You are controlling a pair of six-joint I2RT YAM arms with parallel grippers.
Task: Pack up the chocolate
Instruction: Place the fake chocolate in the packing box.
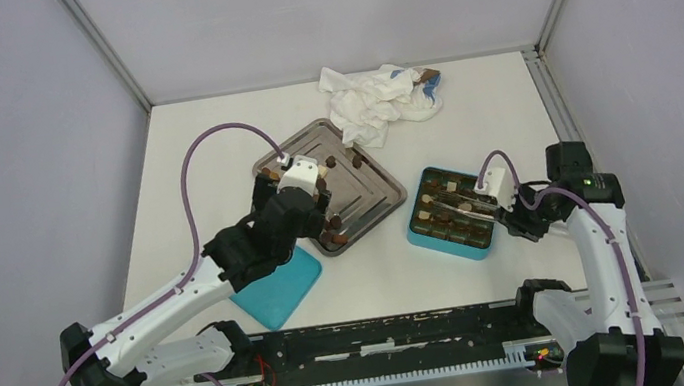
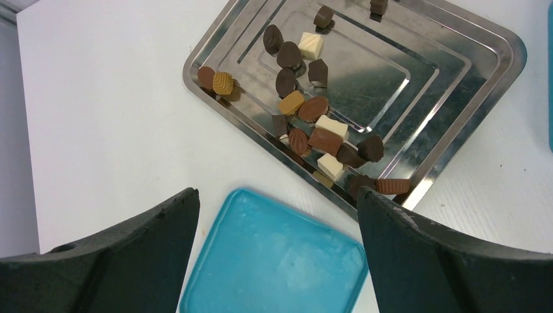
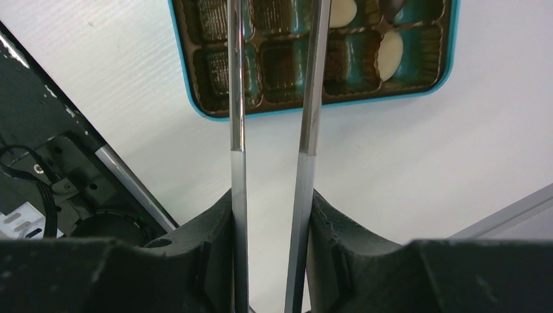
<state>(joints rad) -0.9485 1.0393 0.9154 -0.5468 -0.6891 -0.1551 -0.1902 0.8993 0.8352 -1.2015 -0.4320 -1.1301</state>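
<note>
Several chocolates (image 2: 313, 124), dark brown, light brown and cream-white, lie in the near corner of a steel tray (image 2: 450, 85); they also show in the top view (image 1: 334, 224). My left gripper (image 2: 277, 199) is open and empty, held above the far edge of a teal lid (image 2: 274, 261) just short of the tray. My right gripper (image 3: 270, 208) is shut on metal tongs (image 3: 236, 98) that reach over the teal box (image 3: 326, 107). The box has brown compartments, some holding cream-white chocolates (image 3: 390, 55). The tong tips are out of the right wrist view.
A crumpled white cloth (image 1: 375, 97) with blue marks lies at the back of the table. The teal lid (image 1: 276, 288) lies front left of the tray (image 1: 372, 184), and the teal box (image 1: 425, 240) stands to the tray's right. A black rail (image 1: 388, 333) runs along the near edge.
</note>
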